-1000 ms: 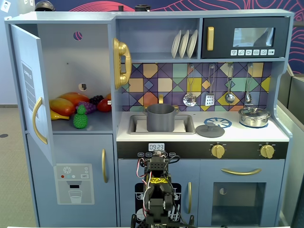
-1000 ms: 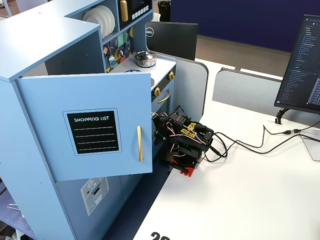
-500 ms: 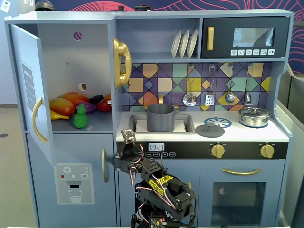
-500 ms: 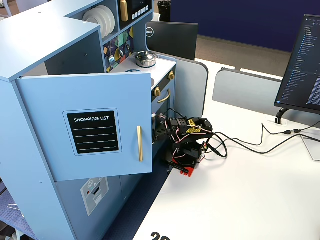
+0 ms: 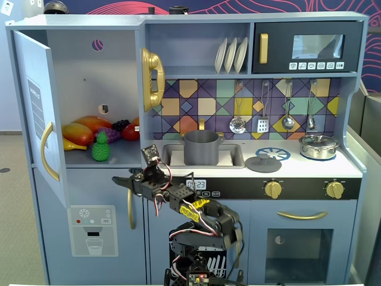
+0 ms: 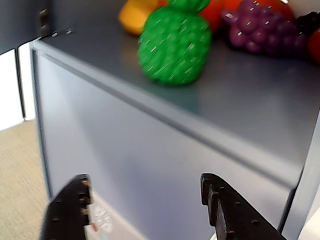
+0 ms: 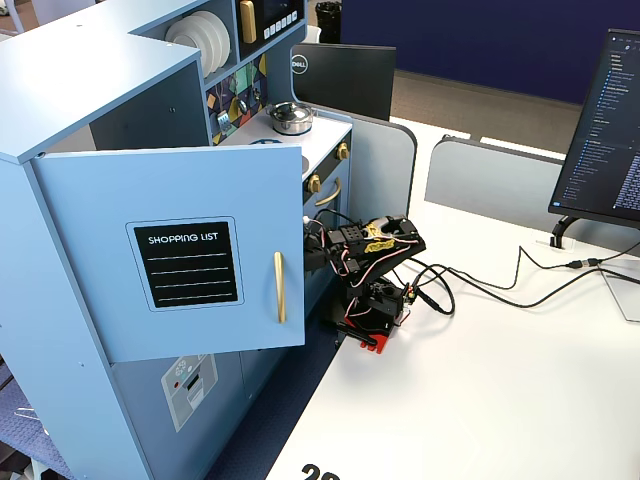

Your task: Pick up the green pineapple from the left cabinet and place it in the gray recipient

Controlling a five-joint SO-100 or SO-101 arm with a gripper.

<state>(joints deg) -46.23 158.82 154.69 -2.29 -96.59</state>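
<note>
The small bright green bumpy plastic pineapple [image 5: 101,148] with a spiky leaf crown stands upright near the front edge of the shelf in the tall pale blue left cabinet [image 5: 89,71], whose blue door [image 5: 38,113] with a curved gold handle stands swung open; a round hole shows in the cabinet's back wall; behind the pineapple lie an orange-red plastic mango [image 5: 78,133], a bunch of purple plastic grapes [image 5: 109,133] and further red and dark fruit that cannot be told apart clearly.

In the wrist view the pineapple [image 6: 174,45] sits on the shelf close to its lip, with the grapes [image 6: 260,30] to its right and an orange fruit behind it on the left; the black two-finger end effector [image 6: 145,210] hangs below the shelf edge, in front of the lower cabinet face, its jaws spread wide apart with nothing between them.

In a fixed view from the front the end effector [image 5: 122,182] reaches leftward from the arm, just below the shelf and apart from the pineapple; the plain matte dark-gray cylindrical lidless pot [image 5: 201,148] stands in the sink at the left part of the counter, well right of the cabinet; a shiny silver lidded pot [image 5: 319,146] sits at the counter's right end.

In the side fixed view the open door [image 7: 180,250] carries a black "SHOPPING LIST" panel and hides the shelf; the arm's base stands on the white table [image 7: 480,390].
</note>
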